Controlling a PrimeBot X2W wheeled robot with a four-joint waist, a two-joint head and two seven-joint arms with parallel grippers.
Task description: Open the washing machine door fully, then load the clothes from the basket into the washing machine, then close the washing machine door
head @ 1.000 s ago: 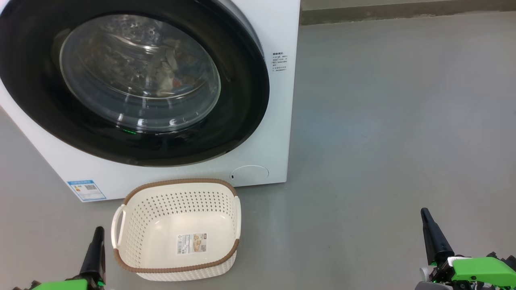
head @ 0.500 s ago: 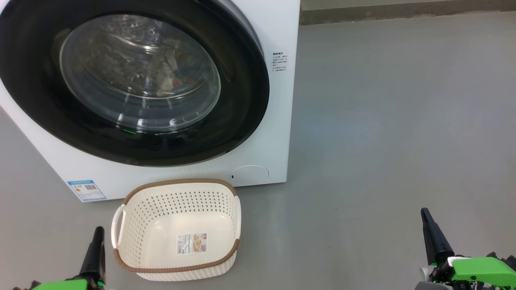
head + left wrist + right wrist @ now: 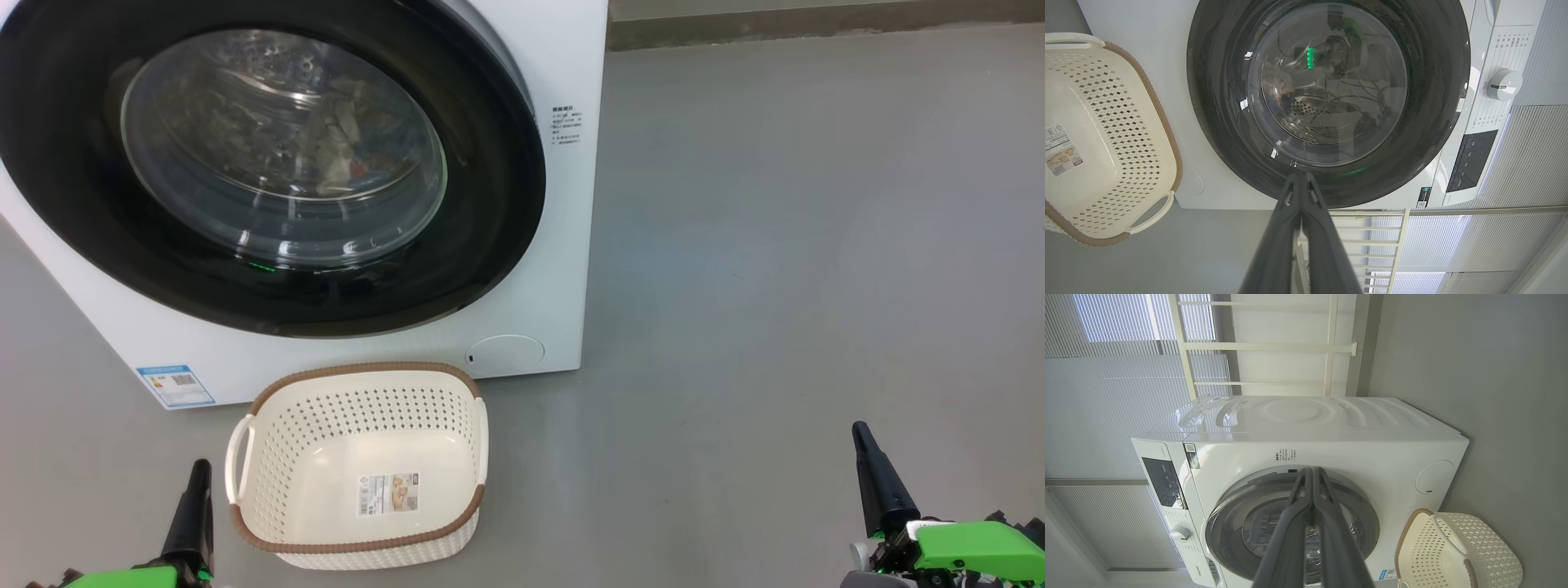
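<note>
Grey floor (image 3: 800, 245), dark skirting strip (image 3: 816, 28) along its far edge, slatted window blinds (image 3: 1106, 396) (daylight glowing through), white railing (image 3: 1265, 346) beside them

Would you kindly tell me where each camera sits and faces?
Head: on the head, looking down at the washing machine door and basket; left claw and right claw at bottom corners.
Left wrist: faces the door squarely, past its shut claw.
Right wrist: faces the washing machine obliquely, past its shut claw.
Shared: all show door and basket.
</note>
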